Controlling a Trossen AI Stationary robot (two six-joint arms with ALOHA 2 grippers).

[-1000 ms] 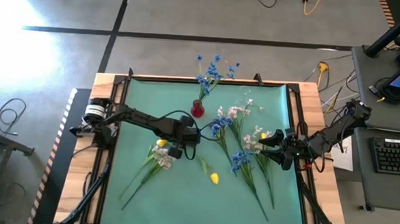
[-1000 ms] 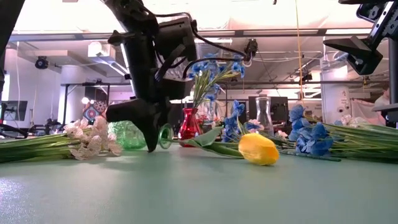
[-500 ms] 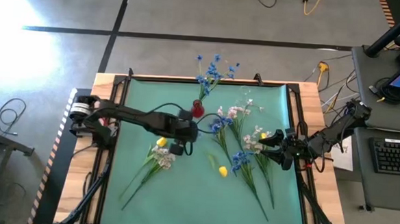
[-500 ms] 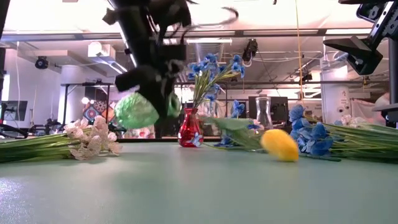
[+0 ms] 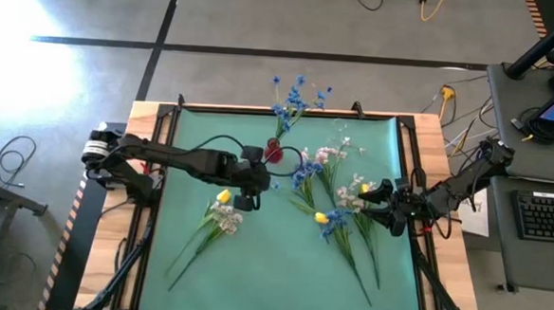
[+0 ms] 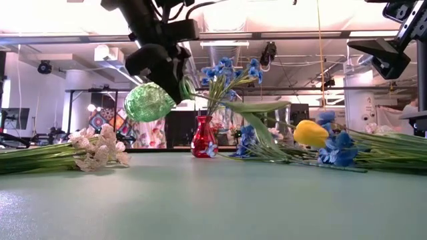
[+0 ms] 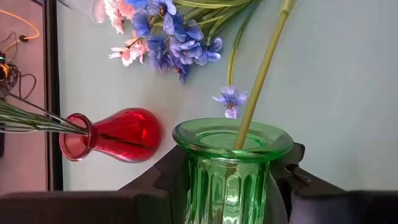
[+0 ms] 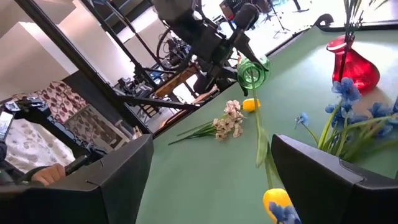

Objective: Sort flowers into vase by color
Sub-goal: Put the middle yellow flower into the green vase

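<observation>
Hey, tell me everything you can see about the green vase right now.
The green vase is ribbed, see-through glass with a round belly and flared rim. The left claw grips its neck, holding it tilted in the air above the table, left of the red vase. A yellow flower hangs from its mouth by a long green stem.

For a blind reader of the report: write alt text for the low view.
The left gripper holds a green glass vase tipped on its side above the table, with a yellow tulip hanging from its mouth by a long stem. Behind stands a red vase of blue flowers; pale blossoms lie at left, and more blue flowers at right.
</observation>
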